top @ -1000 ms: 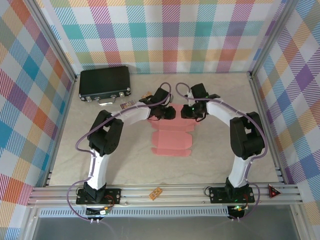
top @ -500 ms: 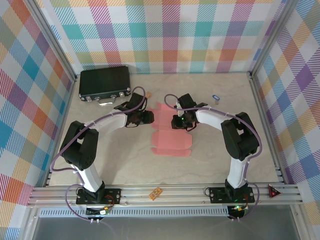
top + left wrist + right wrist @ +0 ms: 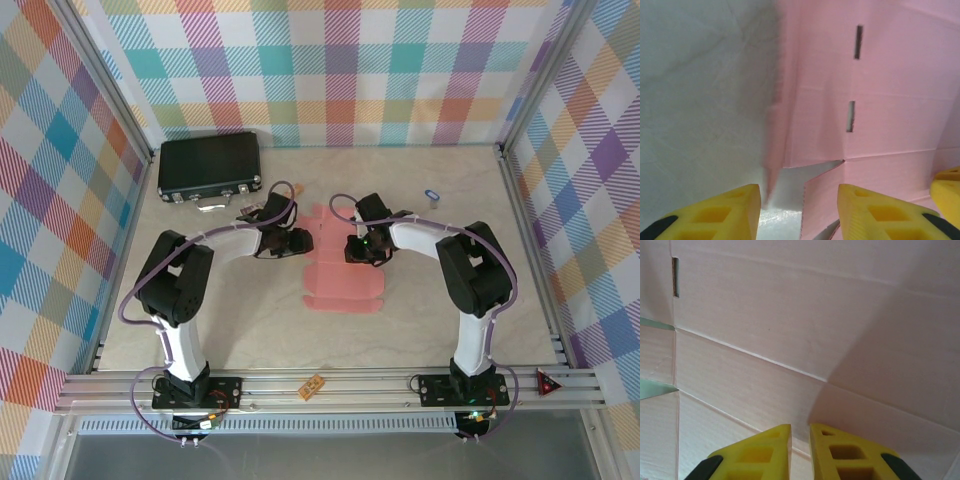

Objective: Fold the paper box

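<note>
As both arms (image 3: 225, 238) (image 3: 430, 232) bend inward at the paper box (image 3: 340, 278), left end effector (image 3: 800, 200) gapes, right end effector (image 3: 800, 437) seems pressed together

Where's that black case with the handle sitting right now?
From the top view, the black case sits at the far left of the table, near the back wall, left of the flat pink paper box.

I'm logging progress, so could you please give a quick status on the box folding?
Left gripper open at left edge of paper box. Right gripper nearly shut over it. Sheet unfolded. Black case clear.
</note>
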Robot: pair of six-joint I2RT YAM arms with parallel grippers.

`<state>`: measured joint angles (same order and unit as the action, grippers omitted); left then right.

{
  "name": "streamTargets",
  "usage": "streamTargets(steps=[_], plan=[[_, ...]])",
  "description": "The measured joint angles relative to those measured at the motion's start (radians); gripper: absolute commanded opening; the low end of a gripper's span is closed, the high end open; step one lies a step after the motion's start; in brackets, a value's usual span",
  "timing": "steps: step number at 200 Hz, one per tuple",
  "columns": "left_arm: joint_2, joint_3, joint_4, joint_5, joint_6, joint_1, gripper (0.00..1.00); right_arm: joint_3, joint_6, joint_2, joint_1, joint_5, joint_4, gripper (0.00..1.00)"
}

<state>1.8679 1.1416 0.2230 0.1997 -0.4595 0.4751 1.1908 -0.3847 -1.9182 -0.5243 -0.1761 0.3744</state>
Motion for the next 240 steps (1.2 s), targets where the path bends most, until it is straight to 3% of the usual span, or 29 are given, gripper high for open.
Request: streamTargets(steps=[59,127,240], plan=[[0.026,0.0,-0.051,0.064,-0.041,0.007,0.28,-0.01,-0.015,0.0,-0.003,0.0,-0.026,0.19],[0.026,0.002,-0.048,0.057,-0.042,0.061,0.27,-0.011,-0.024,-0.003,-0.006,0.0,-0.042,0.19],[0.027,0.107,0.064,-0.084,0.022,0.15,0.31,-0.011,-0.027,-0.003,-0.006,0.0,-0.045,0.19]])
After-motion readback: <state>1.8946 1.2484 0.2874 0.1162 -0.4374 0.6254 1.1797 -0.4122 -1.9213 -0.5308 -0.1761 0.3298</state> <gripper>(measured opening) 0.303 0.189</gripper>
